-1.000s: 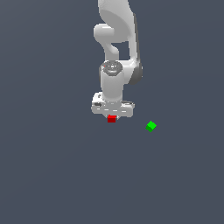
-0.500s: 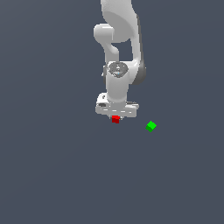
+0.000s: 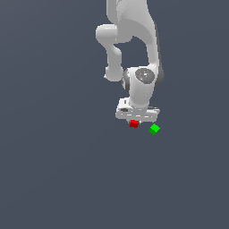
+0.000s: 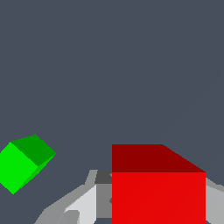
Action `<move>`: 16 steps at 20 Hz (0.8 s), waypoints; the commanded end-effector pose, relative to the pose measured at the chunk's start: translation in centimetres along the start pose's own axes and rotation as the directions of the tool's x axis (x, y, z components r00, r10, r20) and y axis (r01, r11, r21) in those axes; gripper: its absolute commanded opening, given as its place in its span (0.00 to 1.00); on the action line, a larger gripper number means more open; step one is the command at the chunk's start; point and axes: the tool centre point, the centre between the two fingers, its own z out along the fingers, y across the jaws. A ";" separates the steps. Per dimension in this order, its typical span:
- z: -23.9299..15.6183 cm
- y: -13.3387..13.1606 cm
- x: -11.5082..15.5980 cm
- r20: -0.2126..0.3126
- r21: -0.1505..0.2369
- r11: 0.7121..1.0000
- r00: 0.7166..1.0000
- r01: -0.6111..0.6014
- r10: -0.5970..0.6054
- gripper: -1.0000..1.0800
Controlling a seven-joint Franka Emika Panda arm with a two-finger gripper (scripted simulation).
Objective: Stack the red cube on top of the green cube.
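fingers [image 3: 135,121] clamped on the red cube [image 3: 133,124], pick done; the green cube [image 3: 154,129] sits just beside, uncovered. left: carry over, lower, release.

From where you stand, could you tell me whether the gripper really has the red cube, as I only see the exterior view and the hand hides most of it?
Observer: Yes. In the wrist view the red cube sits between the gripper fingers, one on either side of it.
Operator: Thank you. Is the green cube lined up square with the red one?
Observer: No. The wrist view shows the green cube turned at an angle to the red cube, with one corner towards the camera.
Operator: Are the two cubes touching?
Observer: No. In the wrist view bare grey floor separates them.
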 end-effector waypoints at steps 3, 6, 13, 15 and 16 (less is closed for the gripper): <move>1.1 -5.1 -0.7 -0.001 0.000 1.000 1.000 0.001 -0.001 0.00; 1.8 -7.8 -1.1 0.000 0.001 1.000 1.000 0.000 0.000 0.00; 2.8 -12.0 -1.4 0.000 0.000 1.000 1.000 0.000 0.000 0.00; 2.9 -12.5 -1.4 0.000 0.000 1.000 1.000 0.000 0.000 0.00; 2.9 -12.7 -1.4 0.000 0.000 1.000 1.000 0.000 0.000 0.00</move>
